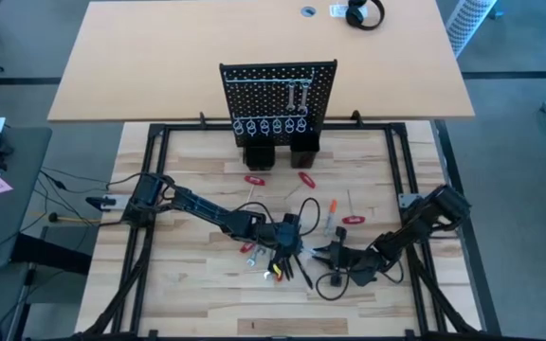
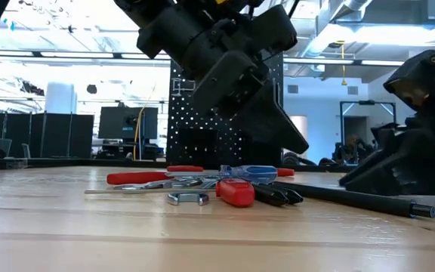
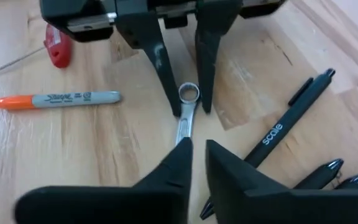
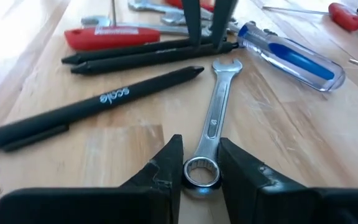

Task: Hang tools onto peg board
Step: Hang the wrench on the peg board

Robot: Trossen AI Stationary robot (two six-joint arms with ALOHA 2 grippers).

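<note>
Pick-up step: combination wrench (image 4: 215, 127) flat on worktop (image 1: 197, 284), ring end between parted fingers of right hand (image 4: 200, 163), open end near parted fingers of left hand (image 3: 192, 151). Next, probably: clench one hand, lift toward peg board (image 1: 278, 99) beyond.

A tan desk (image 1: 254, 57) carrying black headphones (image 1: 364, 13) stands behind the wooden counter (image 1: 197, 294). Grey floor (image 1: 519, 142) surrounds it; bright ceiling lights (image 2: 74, 68) and dark monitors (image 2: 123, 125) fill the room.
</note>
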